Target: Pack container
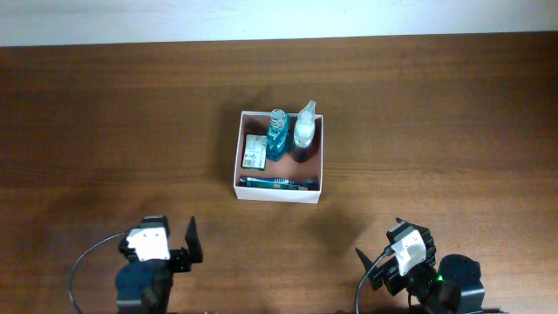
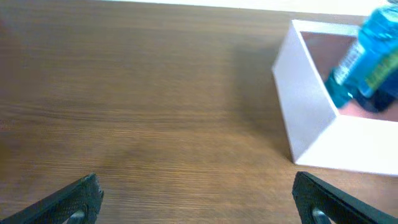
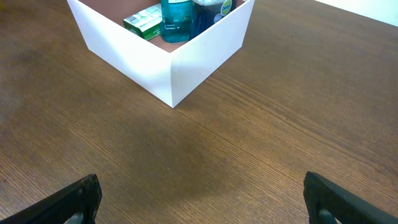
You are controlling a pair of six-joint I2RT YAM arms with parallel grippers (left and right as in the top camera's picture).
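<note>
The container (image 1: 237,171) is a square white box with a reddish-brown inside, at the table's middle. In it stand a blue bottle (image 1: 278,133) and a white bottle (image 1: 304,129); a green-white packet (image 1: 255,153) and a teal tube (image 1: 277,182) lie in it. The box also shows in the left wrist view (image 2: 308,106) and the right wrist view (image 3: 149,59). My left gripper (image 2: 196,199) is open and empty at the near left. My right gripper (image 3: 202,199) is open and empty at the near right. Both are apart from the box.
The brown wooden table (image 1: 105,122) lies around the box. A white wall strip (image 1: 261,17) runs along the far edge. A black cable (image 1: 83,262) loops beside the left arm.
</note>
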